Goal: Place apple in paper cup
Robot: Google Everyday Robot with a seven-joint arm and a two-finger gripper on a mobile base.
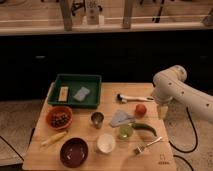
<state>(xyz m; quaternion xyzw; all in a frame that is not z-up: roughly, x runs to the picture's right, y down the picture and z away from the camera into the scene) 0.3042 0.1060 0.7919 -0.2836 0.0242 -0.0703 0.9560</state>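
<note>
Currently, the small round red-orange apple (141, 109) is seen resting on the light wooden tabletop (115, 161), behind and to the right of the plain white paper cup (106, 143), well apart from it. Because the apple is round, no long axis can be made out, and it cannot be told which way its stem end points. The paper cup is stood upright, its open mouth turned upward and its pale inside exposed.

The gripper (161, 111) is hung pointing downward from the white robot arm (175, 87). Reckoned from the paper cup, it is placed beyond the apple, farther right, with a gap left between it and the fruit. The jaws are released and nothing is grasped between them.

A small shiny steel cup (97, 119) is set just behind the paper cup and slightly to its left. A dark maroon bowl (74, 151) is placed near the paper cup on its left. A yellow-green round fruit (125, 131) is found just beside the paper cup on its right, and a long green pepper (145, 128) is laid farther right, its length running roughly side to side. A green rectangular tray (76, 91) is set well behind the paper cup, to the left.
</note>
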